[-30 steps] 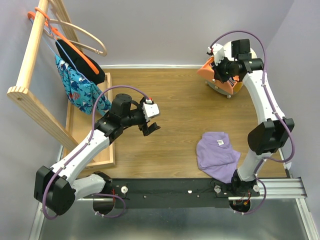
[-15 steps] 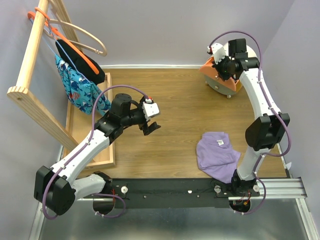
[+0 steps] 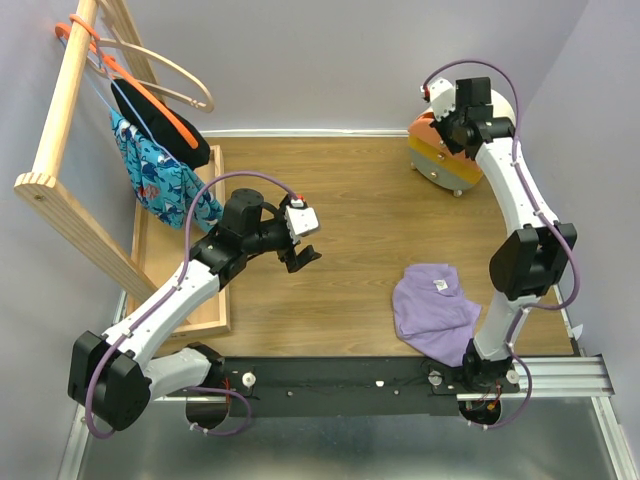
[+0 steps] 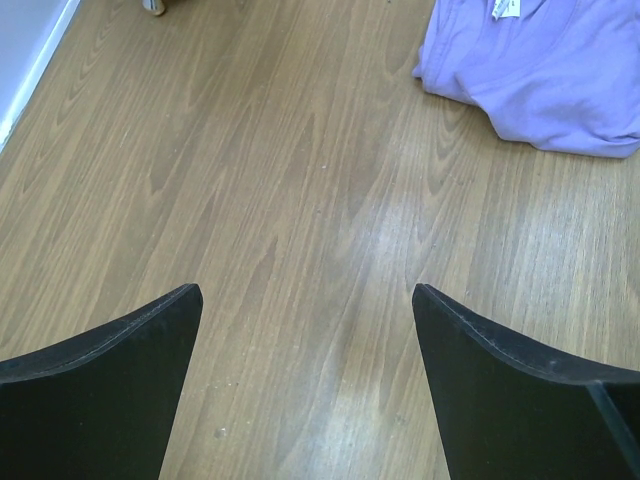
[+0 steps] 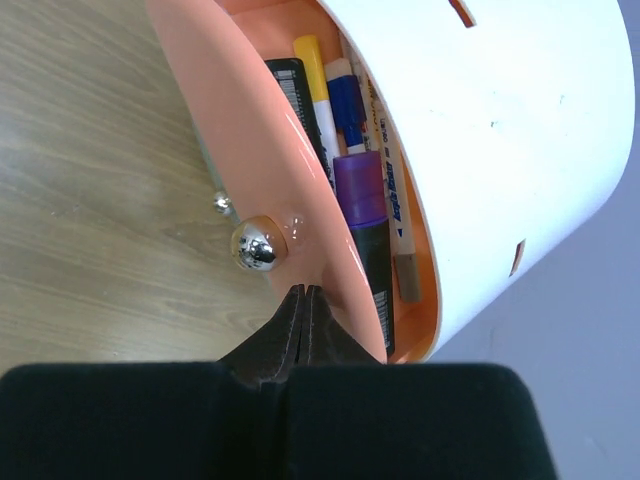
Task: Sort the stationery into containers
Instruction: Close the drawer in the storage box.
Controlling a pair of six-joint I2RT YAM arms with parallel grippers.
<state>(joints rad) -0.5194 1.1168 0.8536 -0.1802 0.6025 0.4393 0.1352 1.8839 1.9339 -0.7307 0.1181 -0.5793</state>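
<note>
Where glossy orange plastic drawer [image 5: 240, 130] stands ajar in rounded cream drawer unit [image 5: 500, 120], far right corner of wooden table [image 4: 300, 150], thin pens and markers [image 5: 345, 150], about 5, lie inside lengthwise. Drawer likely light, rigid, slick; curved front may shed a pinch, so small chrome knob [image 5: 254, 245] best hold for pulling, flat push for shutting. Right gripper [image 5: 303, 300] pinched together, empty, set against drawer front. Left gripper [image 4: 305, 300] spread wide, empty, over table near crumpled purple cloth [image 4: 540, 70]. Hidden: drawer's back end, contents of yellow drawer [image 3: 440, 158] below.
</note>
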